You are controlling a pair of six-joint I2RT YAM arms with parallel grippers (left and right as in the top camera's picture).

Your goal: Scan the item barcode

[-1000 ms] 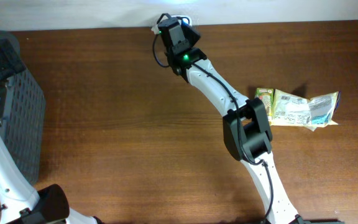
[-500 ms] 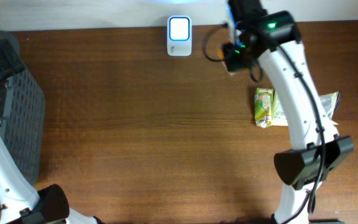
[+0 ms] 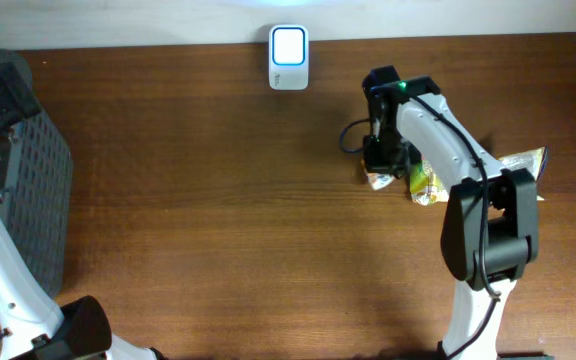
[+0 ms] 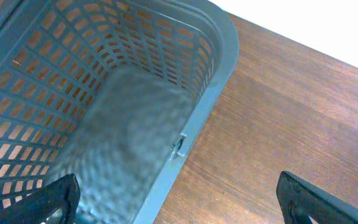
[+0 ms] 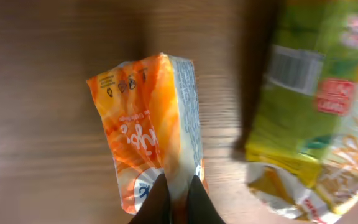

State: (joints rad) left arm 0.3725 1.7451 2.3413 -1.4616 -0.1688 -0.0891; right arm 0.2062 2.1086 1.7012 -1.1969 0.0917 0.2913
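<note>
Pinching the orange pouch (image 5: 145, 124) by its sealed edge beside the green packets (image 5: 303, 93) on the surface (image 5: 42, 93), the right jaws sit nearly shut on light, soft, probably slippery film; the left jaws gape wide.

overhead looks straight down on the whole desk (image 3: 218, 200) from well above. the left wrist view faces down, close over the basket (image 4: 104, 93) at the desk's left edge; the right wrist view hangs very near the orange packet (image 5: 148, 130). overhead shares both.
</note>
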